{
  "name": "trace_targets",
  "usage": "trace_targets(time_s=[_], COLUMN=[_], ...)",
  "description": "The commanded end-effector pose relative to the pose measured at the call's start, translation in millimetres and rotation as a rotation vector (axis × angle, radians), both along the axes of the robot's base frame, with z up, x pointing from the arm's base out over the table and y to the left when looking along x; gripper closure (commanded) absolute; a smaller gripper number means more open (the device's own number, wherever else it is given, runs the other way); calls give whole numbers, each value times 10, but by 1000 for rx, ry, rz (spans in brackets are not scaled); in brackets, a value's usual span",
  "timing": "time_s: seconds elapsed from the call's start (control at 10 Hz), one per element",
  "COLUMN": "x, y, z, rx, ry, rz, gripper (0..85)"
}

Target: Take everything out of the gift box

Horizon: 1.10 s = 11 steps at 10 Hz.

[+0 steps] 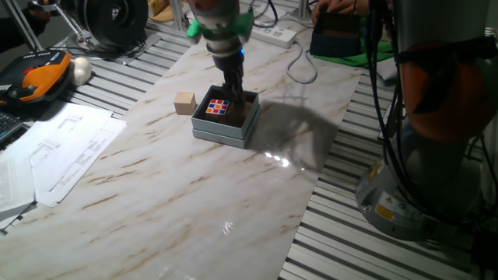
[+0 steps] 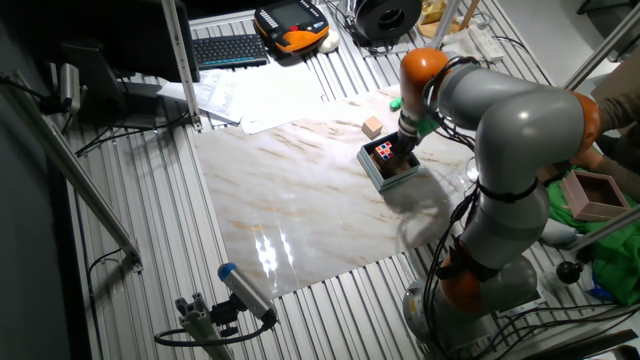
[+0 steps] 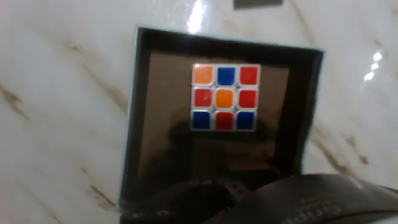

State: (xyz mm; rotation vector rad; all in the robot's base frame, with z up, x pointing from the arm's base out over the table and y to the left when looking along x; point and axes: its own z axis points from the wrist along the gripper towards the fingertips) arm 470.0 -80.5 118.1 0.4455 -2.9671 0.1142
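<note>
The gift box [image 1: 222,134] sits on the marble table top, with grey-blue sides and a dark inside. It also shows in the other fixed view [image 2: 385,178] and the hand view [image 3: 132,124]. The multicoloured puzzle cube [image 1: 219,107] lies inside it, toward the far left; it shows too in the other fixed view [image 2: 385,151] and the hand view [image 3: 224,98]. My gripper [image 1: 237,97] points straight down with its fingers lowered into the right side of the box, beside the cube. Its fingertips are hidden by the box wall and by shadow. One light-tan wooden block [image 1: 184,103] stands on the table just left of the box.
Loose papers [image 1: 62,148] and an orange teach pendant [image 1: 39,78] lie at the left edge. A dark box on green cloth [image 1: 338,35] stands at the back right. A white cable [image 1: 299,62] loops behind the gift box. The robot base [image 1: 436,155] stands at the right.
</note>
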Motion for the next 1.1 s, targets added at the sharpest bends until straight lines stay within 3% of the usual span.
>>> trace_targets(time_s=[0.0,0.2,0.4,0.5,0.6,0.7,0.8,1.0], x=[63,257,373,387,388,390,382,347], y=[-80,-346,-640,-706,-731,-739,-730,-589], z=[107,278,170,96,56,57,60,45], rx=[-7,-44,-47,-45,-47,-47,-40,-16], ry=[9,11,-24,-45,-58,-60,-56,-59], rz=[10,64,101,98,89,73,56,-8], gripper=[850,850,850,510,340,340,170,170])
